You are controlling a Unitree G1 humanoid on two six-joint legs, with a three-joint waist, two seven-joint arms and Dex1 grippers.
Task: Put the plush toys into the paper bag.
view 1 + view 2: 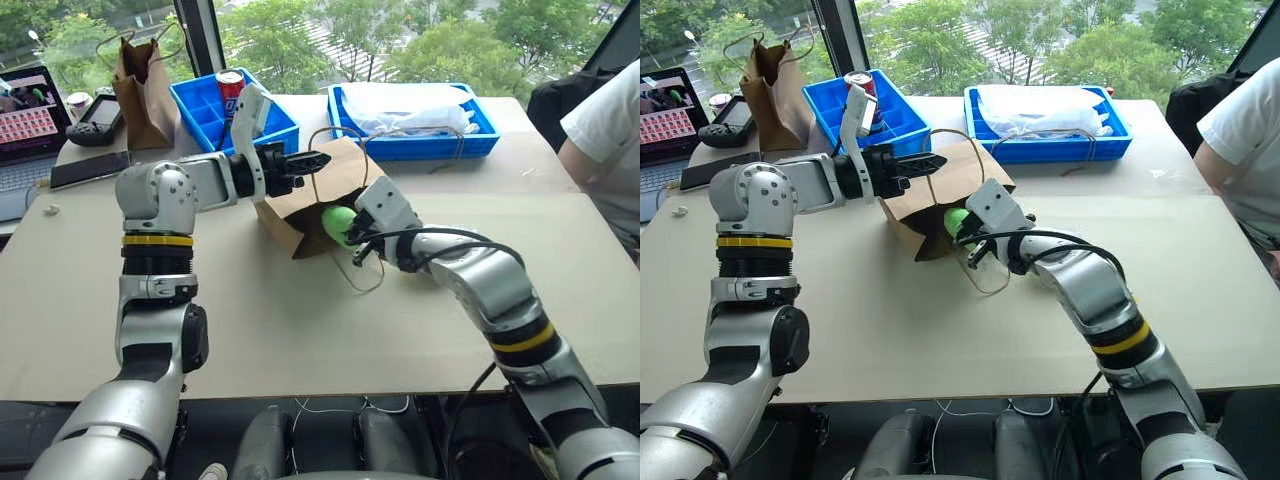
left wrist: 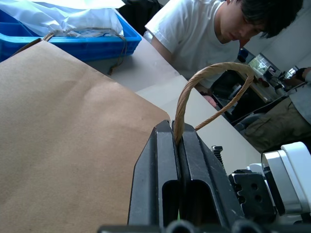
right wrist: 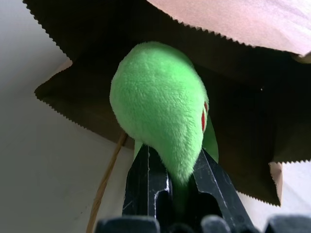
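Beige desk (image 1: pixel 300 330) by a window: the paper bag (image 1: pixel 320 195) lies on its side mid-desk, mouth toward the near edge. Left pincer (image 2: pixel 177 145) is clamped on a bag handle (image 2: pixel 204 87) (lifting it) — right pincer (image 3: pixel 172 184) pinches the green plush toy (image 3: pixel 158 102) at the bag's mouth.

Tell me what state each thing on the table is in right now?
Paper bag: lying on its side, mouth open.
Bag handle: pinched in the shut left gripper.
Green plush toy: clamped in the right gripper, at the bag's mouth.
Narrow brown bag: standing upright.
Soda can: upright in a blue bin.
Laptop: screen on.
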